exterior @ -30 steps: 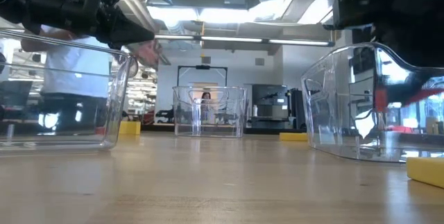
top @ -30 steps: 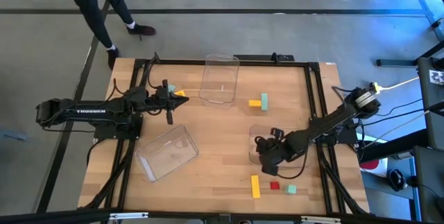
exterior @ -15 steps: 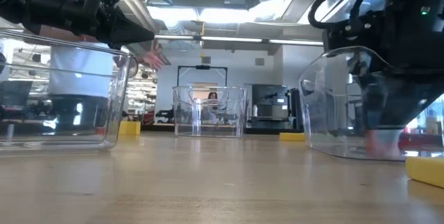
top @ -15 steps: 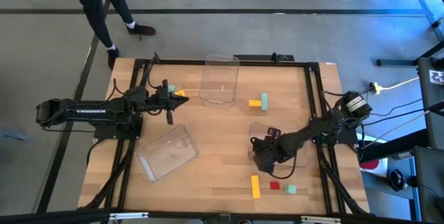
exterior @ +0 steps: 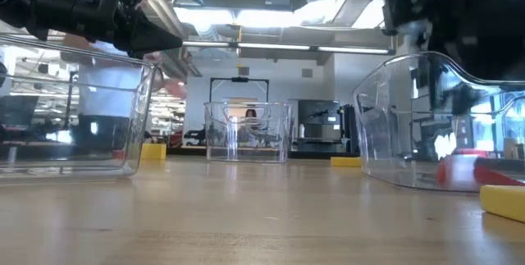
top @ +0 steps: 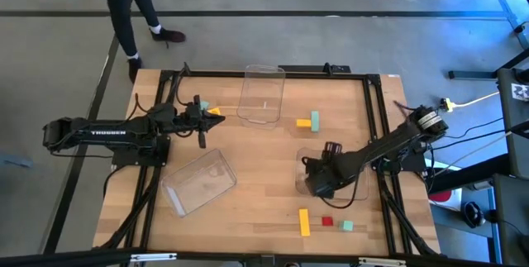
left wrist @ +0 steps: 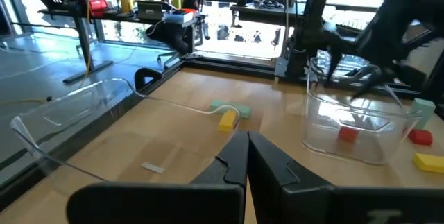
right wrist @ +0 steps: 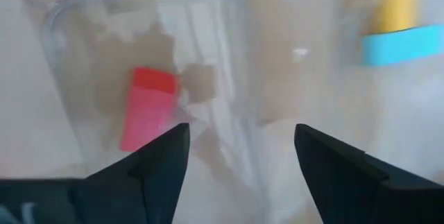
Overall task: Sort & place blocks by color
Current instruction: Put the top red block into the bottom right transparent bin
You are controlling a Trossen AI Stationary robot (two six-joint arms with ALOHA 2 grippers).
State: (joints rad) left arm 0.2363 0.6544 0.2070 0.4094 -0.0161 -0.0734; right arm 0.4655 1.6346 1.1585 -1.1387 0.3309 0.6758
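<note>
Two dark fingers of the right gripper stand spread apart with nothing between them, poised over a clear tray on the right half of the table. Directly beneath them, inside that tray, lies a red bar; in the right wrist view its long axis runs roughly along the line of the fingers, leaning a little. Through the tray's far wall a mint block and a yellow bar show touching, the yellow one meeting the mint one at a right angle, though the plastic smears their outlines.

Seen from overhead, a yellow bar lies just toward the table's near edge from this gripper, its long axis pointing from front to back, with a small red cube and a mint cube beside it. At table height the red bar rests flat on the tray floor, its length running across that picture.

The left gripper waits well apart on the left side, fingers pressed together and empty. A yellow block sits just beside its tip. Two other clear trays lie ahead of it and to its side.
</note>
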